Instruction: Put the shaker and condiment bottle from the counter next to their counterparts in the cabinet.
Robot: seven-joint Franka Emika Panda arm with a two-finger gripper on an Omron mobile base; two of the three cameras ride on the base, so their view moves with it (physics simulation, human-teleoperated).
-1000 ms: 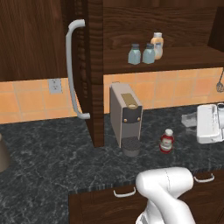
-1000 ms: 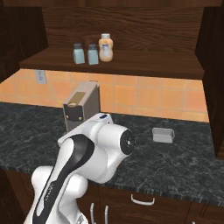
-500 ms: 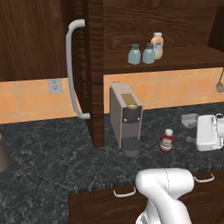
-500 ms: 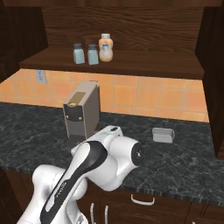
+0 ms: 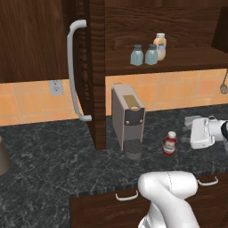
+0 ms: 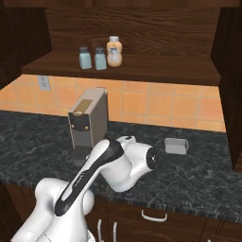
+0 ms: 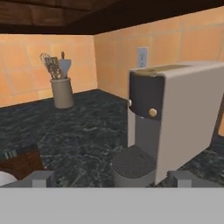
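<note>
The claw (image 7: 112,177) is seen at the bottom of the hand view with its two tips set wide apart and nothing held between them. Directly ahead of it, a grey coffee machine (image 7: 175,118) is seen standing on the dark marbled counter (image 7: 83,131); a utensil holder (image 7: 61,89) is placed at the upper left of that view, against the orange tiles.

In the left base view the red condiment bottle (image 5: 169,143) is found at centre right, upright on the counter, just right of the coffee machine. On the shelf of the open cabinet (image 5: 178,60), near the top, two pale blue-grey shakers (image 5: 136,55) are set side by side, with a tan-orange bottle (image 5: 160,44) just behind the right one.
</note>
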